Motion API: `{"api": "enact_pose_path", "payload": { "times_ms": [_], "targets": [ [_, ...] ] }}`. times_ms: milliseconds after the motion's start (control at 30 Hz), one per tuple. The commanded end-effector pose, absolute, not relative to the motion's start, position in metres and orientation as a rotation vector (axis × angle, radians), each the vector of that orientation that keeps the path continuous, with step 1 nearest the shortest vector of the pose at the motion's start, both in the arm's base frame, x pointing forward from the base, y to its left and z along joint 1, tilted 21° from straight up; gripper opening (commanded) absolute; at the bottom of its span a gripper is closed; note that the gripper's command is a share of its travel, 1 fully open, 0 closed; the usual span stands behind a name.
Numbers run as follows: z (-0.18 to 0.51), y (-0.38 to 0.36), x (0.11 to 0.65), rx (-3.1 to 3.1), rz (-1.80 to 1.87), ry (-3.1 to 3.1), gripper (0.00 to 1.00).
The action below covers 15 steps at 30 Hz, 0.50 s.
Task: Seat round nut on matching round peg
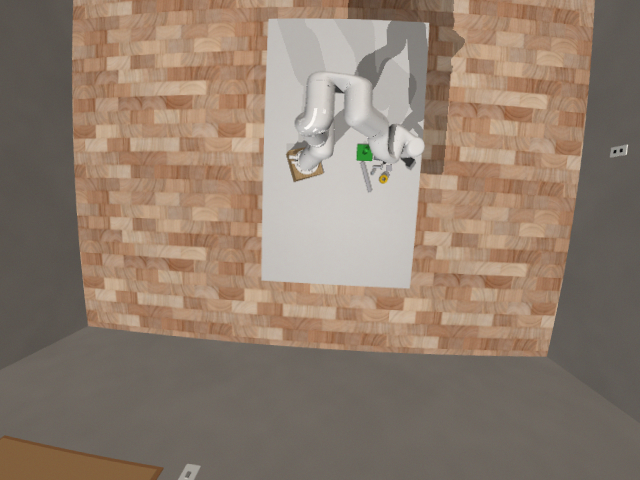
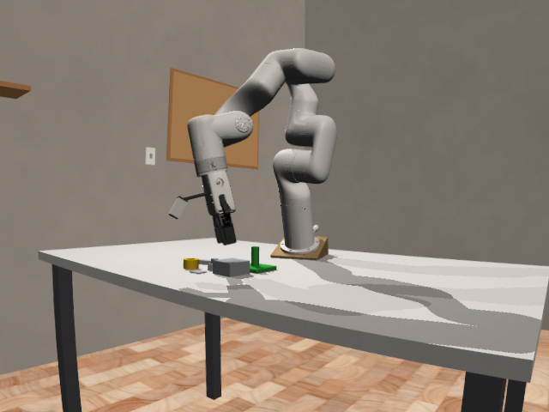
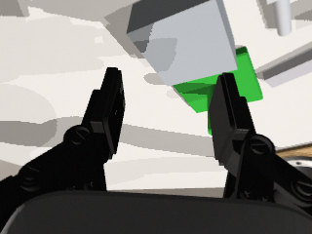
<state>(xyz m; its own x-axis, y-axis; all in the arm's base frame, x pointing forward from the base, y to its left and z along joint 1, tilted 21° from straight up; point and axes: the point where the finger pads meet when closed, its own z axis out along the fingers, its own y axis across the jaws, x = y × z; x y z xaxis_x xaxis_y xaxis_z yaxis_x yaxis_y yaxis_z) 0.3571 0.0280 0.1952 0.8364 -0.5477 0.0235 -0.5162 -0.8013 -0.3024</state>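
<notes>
The round nut [image 2: 191, 263] [image 1: 383, 178] is a small yellow ring lying flat on the white table [image 2: 399, 305] [image 1: 336, 237], near its front edge in the exterior view. The round peg [image 2: 255, 256] is green and stands upright on a flat green base [image 2: 264, 268] [image 1: 363, 152] [image 3: 245, 80]. A grey block [image 2: 230, 267] [image 3: 192, 41] lies between the nut and the peg. My gripper [image 2: 226, 237] [image 3: 168, 89] is open and empty. It hangs tilted a little above the table, higher than the block and in front of it. The nut is not in the wrist view.
A thin grey bar [image 1: 367, 178] lies on the table beside the nut. The arm's wooden mount [image 2: 301, 250] [image 1: 305, 167] stands behind the peg. The table's edge is close to the nut.
</notes>
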Motion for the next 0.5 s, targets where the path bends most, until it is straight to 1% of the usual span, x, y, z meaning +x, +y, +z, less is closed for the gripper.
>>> {"api": "enact_pose_path", "payload": {
  "times_ms": [0,300,467],
  "targets": [
    [0.195,0.001,0.360,-2.759,-0.240,0.722,0.60],
    [0.192,-0.048,0.358,-2.839,-0.376,0.572,0.60],
    [0.191,-0.060,0.356,-2.861,-0.408,0.533,0.60]
  ]
}}
